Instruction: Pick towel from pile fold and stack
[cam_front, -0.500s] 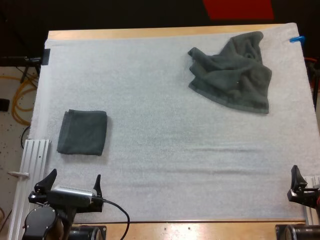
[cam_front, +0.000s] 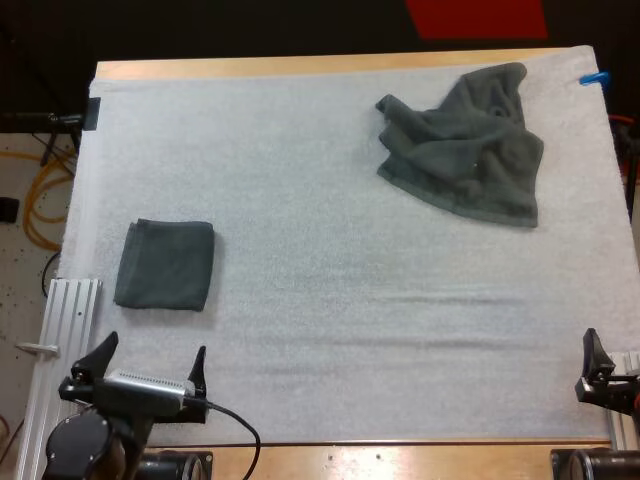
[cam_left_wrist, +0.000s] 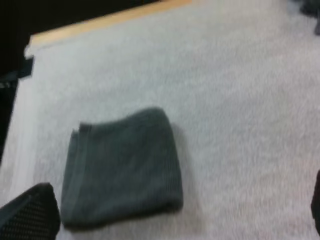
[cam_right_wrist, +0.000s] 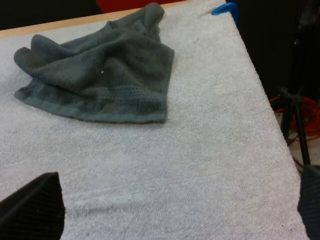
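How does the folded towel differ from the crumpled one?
The folded towel is a neat flat rectangle; the crumpled towel is a rumpled heap. The folded towel covers less mat than the crumpled towel and lies nearer my left gripper. Both are dark grey-green.

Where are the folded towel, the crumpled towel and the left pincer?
folded towel (cam_front: 165, 264), high view, middle of its top face.
crumpled towel (cam_front: 465, 150), high view, centre of the heap.
left pincer (cam_front: 155, 345), high view, midway between its open fingertips.
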